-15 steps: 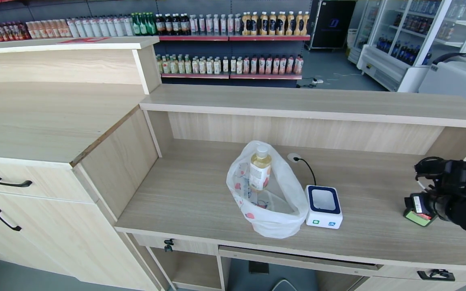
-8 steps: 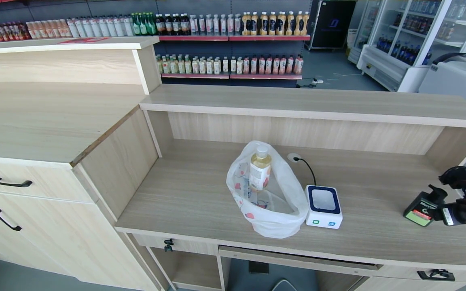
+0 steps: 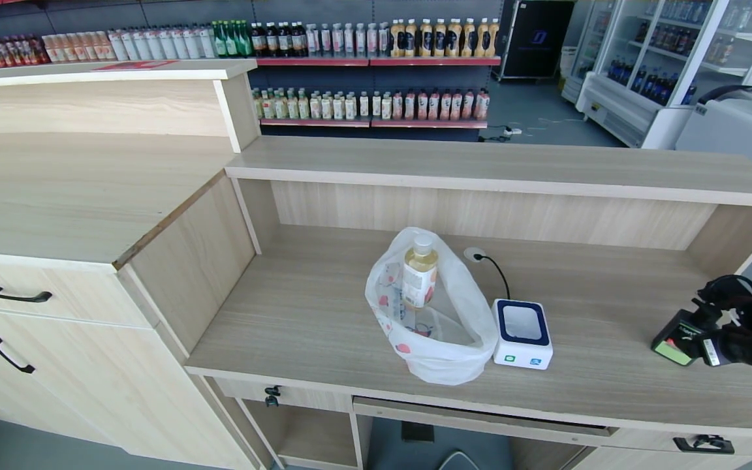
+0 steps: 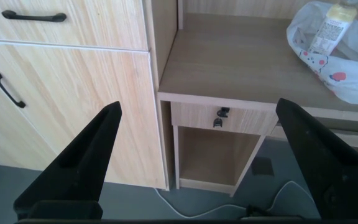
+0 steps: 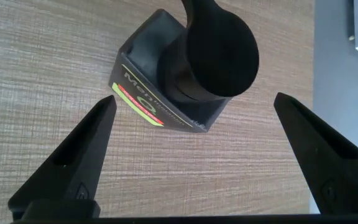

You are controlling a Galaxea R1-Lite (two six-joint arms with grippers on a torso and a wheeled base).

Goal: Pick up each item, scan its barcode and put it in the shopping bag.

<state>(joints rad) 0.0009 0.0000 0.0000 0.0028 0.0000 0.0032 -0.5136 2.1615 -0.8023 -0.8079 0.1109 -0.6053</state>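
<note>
- Right gripper (image 5: 194, 102) spread wide, holding nothing; dark container (image 5: 160, 81) sits between its fingers on the counter's (image 3: 324, 313) right end.
- Container looks upright, hard to confirm.
- Left gripper (image 4: 197, 106) spread wide, high by the cabinet (image 4: 73, 81).
- Bottle (image 3: 420, 273) upright in shopping bag (image 3: 441, 356); scanner (image 3: 522, 333) just beside the bag.

Setting: retail shop, checkout area. Evidence: long shelves (image 3: 376, 62) of bottled drinks across the top of the head view; glass-door drink coolers (image 3: 670, 59) upper right; wooden checkout tabletop (image 3: 324, 313) at centre carrying a barcode scanner (image 3: 522, 333) just beside a plastic shopping bag (image 3: 441, 352).
</note>
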